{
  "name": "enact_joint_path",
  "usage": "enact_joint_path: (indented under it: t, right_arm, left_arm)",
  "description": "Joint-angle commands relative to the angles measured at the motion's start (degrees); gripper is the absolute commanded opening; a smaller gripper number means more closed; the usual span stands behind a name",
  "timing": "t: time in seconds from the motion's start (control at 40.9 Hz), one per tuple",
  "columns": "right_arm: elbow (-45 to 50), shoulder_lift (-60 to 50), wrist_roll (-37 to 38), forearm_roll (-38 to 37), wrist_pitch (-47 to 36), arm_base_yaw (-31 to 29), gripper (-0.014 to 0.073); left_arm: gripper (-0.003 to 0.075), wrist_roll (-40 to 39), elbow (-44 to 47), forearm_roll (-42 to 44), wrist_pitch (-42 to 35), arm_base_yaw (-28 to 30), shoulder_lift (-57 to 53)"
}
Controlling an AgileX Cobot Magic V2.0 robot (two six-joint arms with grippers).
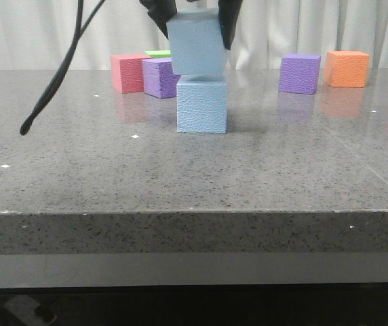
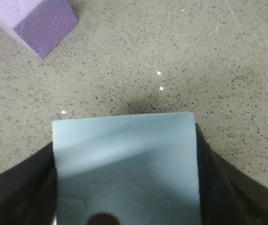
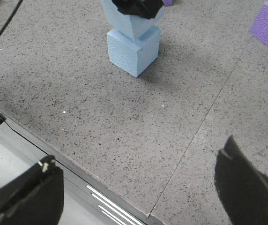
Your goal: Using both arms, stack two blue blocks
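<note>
I have the upper blue block pinched in the left gripper, its black fingers closed against two opposite sides, and it sits right over the lower blue block, which rests on the grey table. From the front I judge the two faces touching or all but touching, though the upper block is tilted and shifted a little left of the lower one. That is my worry: if I let go now, the held block may settle crooked and slide off, or drag the foam with the fingers as they part and knock the lower block askew. The left wrist view shows only the held block's top face between the fingers, so I cannot check the alignment from there. My right gripper hangs well back from the lower block, near the table's front edge, jaws spread wide and holding nothing. Behind the lower block to the left stand a purple block and a red block, touching; to the right, well apart, another purple block and an orange block. I see no containers here.
</note>
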Motion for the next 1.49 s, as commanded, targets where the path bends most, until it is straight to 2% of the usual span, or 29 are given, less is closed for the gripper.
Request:
enact_joint_path:
  t: [0.0, 0.147, 0.318, 0.391, 0.709, 0.807, 0.978, 1.125, 1.223, 1.467]
  right_arm:
    - [-1.5, -0.3, -0.5, 0.4, -3.6, -0.4, 0.0655]
    - [-1.5, -0.3, -0.5, 0.4, -3.6, -0.4, 0.0655]
    - [-1.5, -0.3, -0.5, 0.4, -3.6, -0.4, 0.0655]
    - [-1.5, -0.3, -0.5, 0.4, -3.6, -0.4, 0.0655]
    - [-1.5, -0.3, -0.5, 0.4, -3.6, -0.4, 0.0655]
    - [-1.5, -0.3, -0.5, 0.4, -3.6, -0.4, 0.0655]
    - [-1.5, -0.3, -0.5, 0.4, -3.6, -0.4, 0.0655]
    - [-1.5, -0.3, -0.5, 0.4, -3.6, -0.4, 0.0655]
    - [-1.5, -0.3, -0.5, 0.4, -3.6, -0.4, 0.0655]
    - [-1.5, -0.3, -0.5, 0.4, -3.6, -0.4, 0.0655]
  left_arm:
    - [0.0434, -1.4, -2.0, 0.6, -2.6, -0.4, -3.2]
    - [0.0456, -1.4, -2.0, 0.6, -2.6, -0.4, -3.2]
    - [0.058, -1.4, -2.0, 0.6, -2.5, -0.4, -3.1]
    - [0.0606, -1.4, -2.0, 0.7, -2.0, -0.4, -3.1]
    - [0.0609, 0.0, -2.0, 1.0, -0.9, -0.4, -3.7]
    - [0.0609, 4.9, -2.0, -1.2, 1.1, -0.4, -5.8]
    - [0.0608, 18.9, -1.6, -6.1, 5.9, -0.4, -11.6]
    - [0.0608, 29.6, 2.7, -17.1, 4.6, 1.7, -18.5]
    - [0.0608, 37.0, 10.4, -25.1, 0.4, 4.0, -25.7]
    - [0.0608, 44.2, 33.2, -26.3, -9.6, 6.8, -45.4]
